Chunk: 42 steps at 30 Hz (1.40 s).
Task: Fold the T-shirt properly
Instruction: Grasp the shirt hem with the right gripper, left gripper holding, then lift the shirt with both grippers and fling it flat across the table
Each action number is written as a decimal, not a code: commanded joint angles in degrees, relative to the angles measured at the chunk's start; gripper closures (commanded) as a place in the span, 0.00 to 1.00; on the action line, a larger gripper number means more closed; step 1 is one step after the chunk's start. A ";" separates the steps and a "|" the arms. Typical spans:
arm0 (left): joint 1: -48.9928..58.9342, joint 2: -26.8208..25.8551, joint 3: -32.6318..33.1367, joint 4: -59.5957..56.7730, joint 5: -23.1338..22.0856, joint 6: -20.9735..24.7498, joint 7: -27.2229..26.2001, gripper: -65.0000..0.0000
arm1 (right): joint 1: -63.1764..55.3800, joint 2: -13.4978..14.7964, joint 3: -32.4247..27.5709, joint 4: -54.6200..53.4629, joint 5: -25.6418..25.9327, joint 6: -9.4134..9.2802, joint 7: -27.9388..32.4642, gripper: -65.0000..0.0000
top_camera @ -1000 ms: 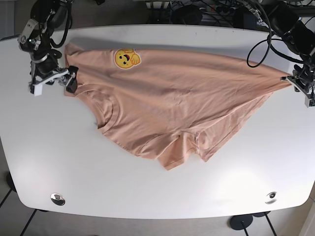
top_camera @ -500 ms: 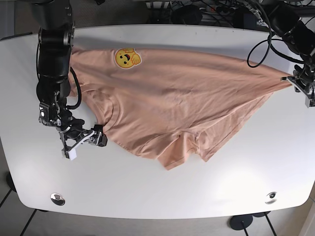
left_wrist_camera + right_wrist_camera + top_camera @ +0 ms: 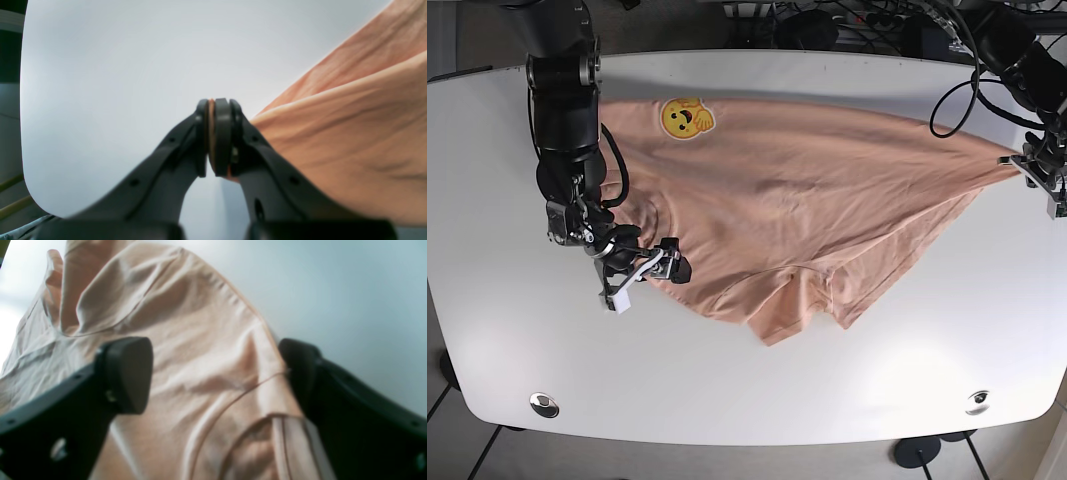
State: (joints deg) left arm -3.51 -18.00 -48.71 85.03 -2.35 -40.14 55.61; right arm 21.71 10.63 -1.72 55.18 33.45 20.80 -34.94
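near the front-left part of the white bench (image 3: 747, 390), the right gripper (image 3: 645, 274) is seen lowered over the shirt's collar area, its jaws spread wide on either side of a fold of cloth, with nothing clamped between them. in the right wrist view, one fingertip (image 3: 128, 373) is seen resting over the fabric and the other at the hem's edge. the peach t-shirt (image 3: 797, 190) is spread across the middle of the bench, its sleeves bunched toward the front edge. at the right edge, the left gripper (image 3: 1039, 170) is pinched tight on a corner of the t-shirt. toward the far-left corner, a yellow emoji patch (image 3: 685, 118) is shown on the cloth.
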 commanded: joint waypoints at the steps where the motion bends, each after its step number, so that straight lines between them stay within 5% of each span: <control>1: -0.84 -1.56 -0.04 1.08 -0.24 0.14 -1.24 1.00 | 0.75 0.05 0.00 0.43 0.17 -0.27 -1.50 0.47; 5: -0.93 -1.56 0.14 1.08 -0.24 0.14 -1.24 1.00 | 0.75 0.14 0.00 0.43 0.17 -0.27 -0.09 0.99; 15: -1.11 -1.21 0.40 8.20 -0.33 0.14 -0.89 1.00 | -18.86 1.28 11.34 32.07 0.35 -0.71 -6.34 0.98; 21: -10.60 -1.21 8.75 9.78 0.02 0.14 -0.80 1.00 | -24.22 2.42 22.77 48.95 0.35 -0.27 -14.16 0.98; 25: -18.60 -0.77 16.84 7.41 -0.07 0.14 -0.80 1.00 | -16.40 5.41 22.68 47.99 0.17 -0.45 -15.66 0.98; 33: -47.52 -0.68 25.46 -17.03 0.02 0.14 -1.77 1.00 | 10.07 11.12 22.42 31.02 0.17 -0.36 -18.64 0.98; 37: -61.33 -0.86 30.55 -28.29 0.11 0.14 -7.04 1.00 | 23.96 14.03 16.35 22.76 0.17 -0.36 -18.29 0.98; 42: -71.49 -0.86 31.61 -33.12 0.20 0.14 -8.10 1.00 | 36.88 14.55 14.68 19.68 0.17 -0.45 -18.56 0.98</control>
State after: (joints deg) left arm -73.80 -18.59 -17.10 51.62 -2.07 -40.21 47.77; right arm 57.69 24.47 12.56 73.71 33.01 20.53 -55.51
